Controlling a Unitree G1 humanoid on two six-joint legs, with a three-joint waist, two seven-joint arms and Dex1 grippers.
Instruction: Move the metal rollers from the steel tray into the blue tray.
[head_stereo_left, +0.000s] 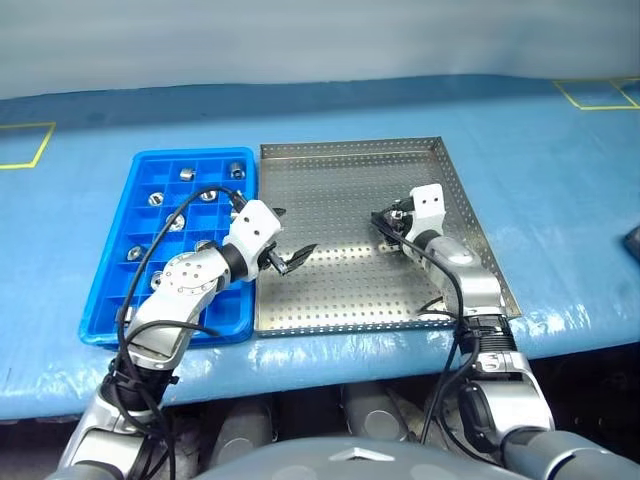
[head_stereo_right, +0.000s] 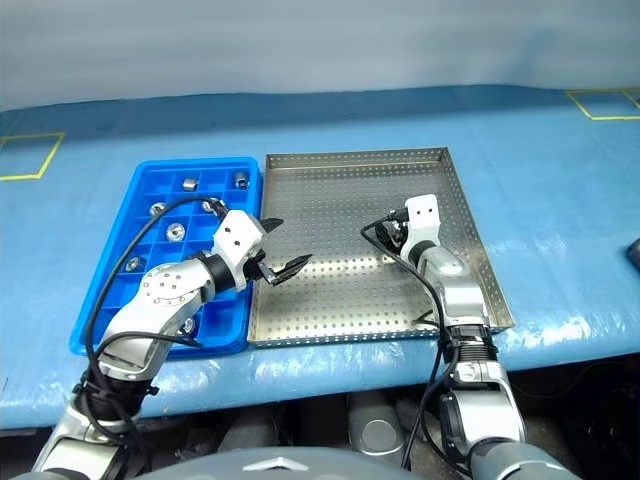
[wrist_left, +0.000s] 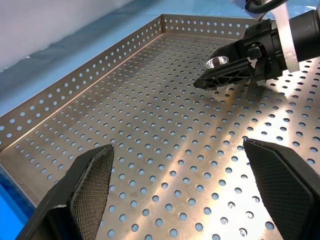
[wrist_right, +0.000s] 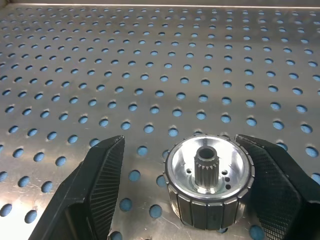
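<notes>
Blue cloth covers the table (head_stereo_left: 560, 200), with yellow tape outlines near its far corners and a pale wall behind. On it lie the steel tray (head_stereo_left: 340, 160), square and perforated with low rims, and just beside it, touching along one edge, the blue tray (head_stereo_left: 145, 160), whose grid of small compartments already holds several metal rollers (head_stereo_left: 186, 174).

Both arms reach forward over the trays with their grippers tipped slightly downward. The left gripper (head_stereo_left: 283, 243) hovers above the steel tray's edge nearest the blue tray, its two black fingers (wrist_left: 87, 185) spread wide with only bare perforated metal between them. The right gripper (head_stereo_right: 385, 237) sits low over the middle of the steel tray, toward its right side.

Between the right gripper's fingers (wrist_right: 100, 175) stands one roller (wrist_right: 209, 182): a short ribbed silver cylinder with a small toothed hub in its centre hole. Its axis points up toward the wrist camera, its flat face open to view. One finger appears to meet its ribbed side; the other stands clear of it with tray holes showing in the gap, so the fingers are parted around it rather than pinching.
</notes>
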